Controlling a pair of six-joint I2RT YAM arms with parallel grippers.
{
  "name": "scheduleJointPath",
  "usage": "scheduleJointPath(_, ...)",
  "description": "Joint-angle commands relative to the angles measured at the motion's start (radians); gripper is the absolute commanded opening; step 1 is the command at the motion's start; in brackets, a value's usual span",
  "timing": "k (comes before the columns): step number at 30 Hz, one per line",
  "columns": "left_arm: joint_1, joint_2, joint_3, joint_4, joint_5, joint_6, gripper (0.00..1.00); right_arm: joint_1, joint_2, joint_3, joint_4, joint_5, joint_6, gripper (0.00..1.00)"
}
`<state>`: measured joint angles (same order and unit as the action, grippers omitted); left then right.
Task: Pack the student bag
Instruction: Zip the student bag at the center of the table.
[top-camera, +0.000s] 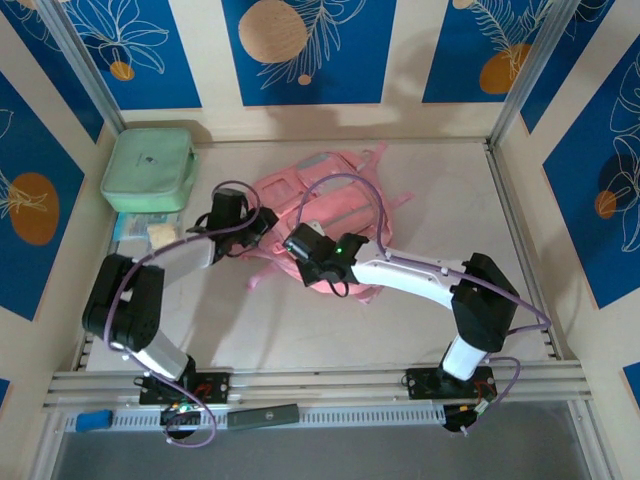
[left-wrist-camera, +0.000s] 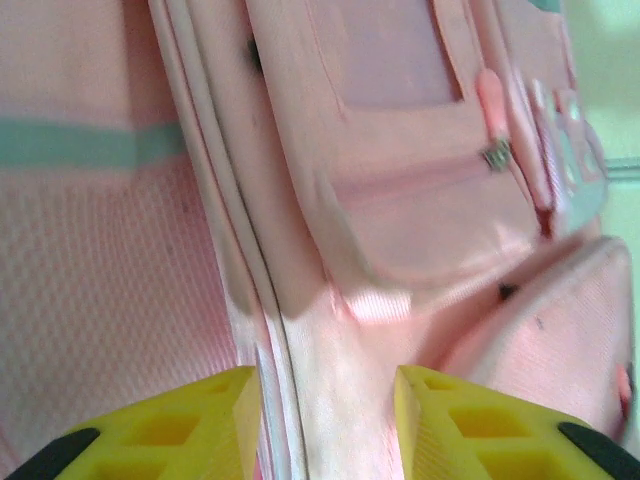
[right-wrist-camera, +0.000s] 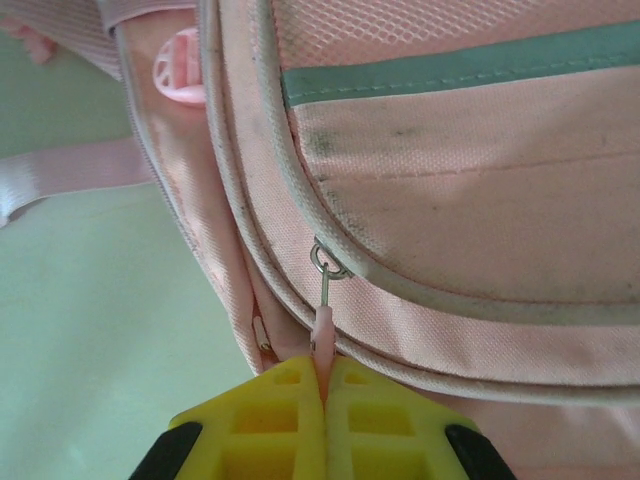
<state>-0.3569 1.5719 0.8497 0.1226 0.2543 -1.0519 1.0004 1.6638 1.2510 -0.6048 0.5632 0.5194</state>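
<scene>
- One tool holds the student bag (top-camera: 290, 190): the right tool (right-wrist-camera: 326, 378) is pressed together on its pink zip pull (right-wrist-camera: 322, 335).
- Left tool (left-wrist-camera: 325, 390) is part open over the bag.
- Bag lies mid-worktop (top-camera: 450, 210), with a green case (top-camera: 150, 168) at far left.

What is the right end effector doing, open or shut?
Shut. The right end effector has its yellow fingers pressed together, no gap, on the bag's pink zipper pull.
</scene>
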Motion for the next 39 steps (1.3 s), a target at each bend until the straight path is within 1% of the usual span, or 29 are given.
scheduleJointPath(1,-0.071,-0.061,-0.057,0.115,0.021,-0.142,0.42,-0.022,-0.039,0.018,-0.003,-0.114,-0.005,0.00)
scheduleJointPath(3,-0.114,-0.065,-0.060,0.135,0.007,-0.182,0.42,-0.033,-0.046,0.007,-0.012,-0.104,-0.003,0.00)
scheduleJointPath(6,-0.170,-0.058,-0.078,0.220,-0.007,-0.260,0.42,-0.041,-0.066,-0.025,-0.006,-0.102,0.002,0.00)
scheduleJointPath(9,-0.218,-0.065,-0.078,0.167,-0.054,-0.310,0.42,-0.041,-0.076,-0.040,0.011,-0.097,0.002,0.00)
scheduleJointPath(13,-0.261,-0.103,-0.146,0.175,-0.145,-0.409,0.39,-0.043,-0.076,-0.046,0.029,-0.085,-0.001,0.00)
scheduleJointPath(16,-0.292,-0.119,-0.143,0.110,-0.186,-0.446,0.39,-0.042,-0.074,-0.048,0.044,-0.092,-0.009,0.00)
scheduleJointPath(17,-0.302,-0.119,-0.143,0.118,-0.203,-0.453,0.38,-0.043,-0.072,-0.050,0.049,-0.093,-0.010,0.00)
scheduleJointPath(21,-0.324,-0.103,-0.113,0.149,-0.237,-0.469,0.30,-0.043,-0.062,-0.050,0.055,-0.093,-0.009,0.00)
scheduleJointPath(24,-0.326,-0.096,-0.085,0.101,-0.252,-0.445,0.19,-0.043,-0.058,-0.050,0.047,-0.075,-0.008,0.00)
scheduleJointPath(26,-0.317,-0.103,-0.097,0.097,-0.262,-0.438,0.04,-0.043,-0.061,-0.046,0.029,-0.042,-0.003,0.00)
scheduleJointPath(27,-0.308,-0.110,-0.106,0.099,-0.266,-0.427,0.00,-0.045,-0.062,-0.044,0.015,-0.021,0.001,0.00)
scheduleJointPath(29,-0.271,-0.130,-0.108,0.065,-0.241,-0.381,0.00,-0.049,-0.066,-0.040,-0.031,0.018,0.006,0.00)
scheduleJointPath(32,-0.179,-0.143,-0.061,-0.068,-0.128,-0.230,0.00,-0.060,-0.084,-0.060,-0.096,0.071,0.004,0.00)
scheduleJointPath(34,-0.111,-0.139,-0.036,-0.117,-0.036,-0.136,0.00,-0.086,-0.102,-0.087,-0.112,0.067,0.000,0.00)
scheduleJointPath(36,-0.052,-0.138,-0.017,-0.166,0.014,-0.063,0.00,-0.119,-0.118,-0.100,-0.120,0.058,0.000,0.00)
scheduleJointPath(37,-0.023,-0.130,-0.006,-0.173,0.040,-0.011,0.00,-0.124,-0.121,-0.098,-0.125,0.071,-0.005,0.00)
scheduleJointPath(39,0.018,-0.097,0.065,-0.241,0.087,0.067,0.00,-0.101,-0.113,-0.080,-0.126,0.112,-0.033,0.00)
